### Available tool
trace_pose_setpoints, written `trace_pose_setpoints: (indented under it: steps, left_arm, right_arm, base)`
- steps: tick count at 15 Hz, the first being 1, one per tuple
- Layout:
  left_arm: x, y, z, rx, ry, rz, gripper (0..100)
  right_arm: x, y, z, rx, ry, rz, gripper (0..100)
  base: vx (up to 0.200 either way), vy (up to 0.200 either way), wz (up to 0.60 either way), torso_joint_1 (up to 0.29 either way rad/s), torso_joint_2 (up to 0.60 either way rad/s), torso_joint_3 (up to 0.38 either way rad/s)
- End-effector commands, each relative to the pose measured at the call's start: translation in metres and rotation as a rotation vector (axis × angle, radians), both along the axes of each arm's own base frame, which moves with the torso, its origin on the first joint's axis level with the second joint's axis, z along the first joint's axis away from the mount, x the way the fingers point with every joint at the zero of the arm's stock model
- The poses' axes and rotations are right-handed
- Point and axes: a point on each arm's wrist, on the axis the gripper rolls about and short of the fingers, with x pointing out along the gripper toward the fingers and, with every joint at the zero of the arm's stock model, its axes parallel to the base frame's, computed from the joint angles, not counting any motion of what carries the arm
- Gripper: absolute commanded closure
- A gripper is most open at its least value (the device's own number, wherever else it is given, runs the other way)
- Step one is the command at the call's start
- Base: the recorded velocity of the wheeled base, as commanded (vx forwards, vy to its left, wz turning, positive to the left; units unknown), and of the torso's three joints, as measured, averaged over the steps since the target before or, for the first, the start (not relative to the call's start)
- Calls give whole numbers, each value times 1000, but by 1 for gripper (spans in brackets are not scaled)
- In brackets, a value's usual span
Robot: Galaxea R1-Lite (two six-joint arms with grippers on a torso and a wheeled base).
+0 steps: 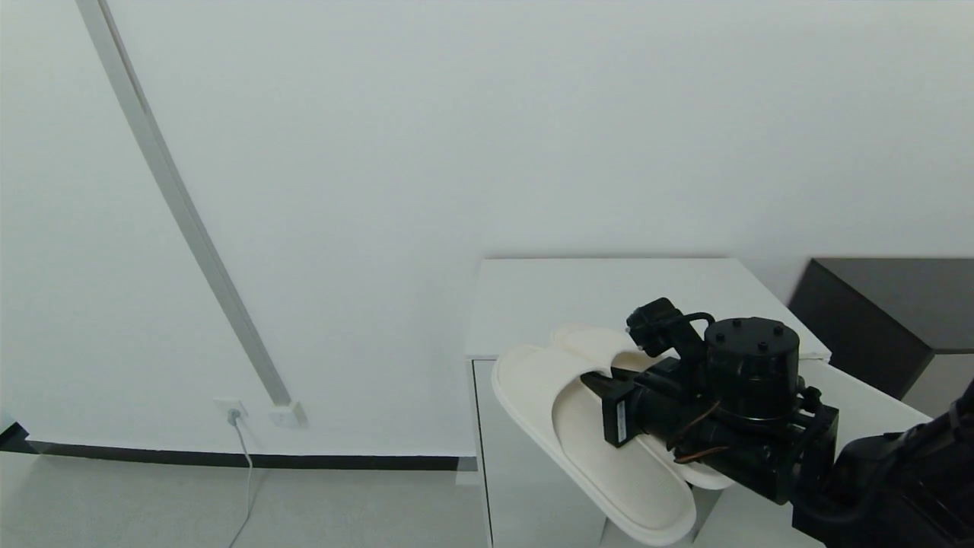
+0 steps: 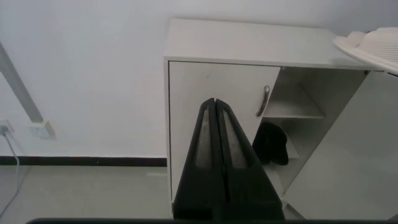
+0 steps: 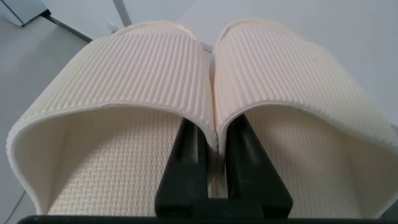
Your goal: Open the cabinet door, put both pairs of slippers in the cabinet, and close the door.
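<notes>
The pair of cream-white, ribbed foam slippers (image 1: 567,415) looks light and springy rather than stiff, with a grippy textured footbed. It should carry without strain but could flex or swivel if held off-centre. The sensible place to take it is where the two upper bands meet, pinching both inner edges at once. That is how the right gripper (image 3: 211,134) has it: one black finger sits inside each slipper's mouth, and the two are clamped on the touching band walls between them, with the soles side by side. In the head view the right arm comes in from the lower right and holds the slippers tilted, toes up toward the top of the white cabinet (image 1: 609,293) and heels hanging lower in front of it. The left gripper (image 2: 216,107), its fingers pressed together on nothing, hangs out in front of the cabinet, facing the closed left door (image 2: 205,93). The right compartment stands open, with a shelf (image 2: 292,111) and a dark object (image 2: 271,144) below it.
</notes>
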Motion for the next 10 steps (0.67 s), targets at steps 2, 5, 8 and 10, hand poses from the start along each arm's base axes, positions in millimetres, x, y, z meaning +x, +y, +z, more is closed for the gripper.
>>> trace_pose_setpoints:
  steps: [2,5,8,10]
  left_arm:
    - [0,0,0,0,0,0,100]
    - [0,0,0,0,0,0,100]
    - [0,0,0,0,0,0,100]
    - [0,0,0,0,0,0,100]
  right_arm:
    - [1,0,-2,-4,4,-1,100]
    - [1,0,-3,-8,7,-3,100]
    - [0,0,-3,-7,7,0,100]
    - [1,0,-4,-8,8,0,100]
  base:
    - [0,-200,0,7,2,0]
    - [0,-200,0,6,1,2]
    - [0,-200,0,2,2,5]
    - [0,-200,0,2,2,2]
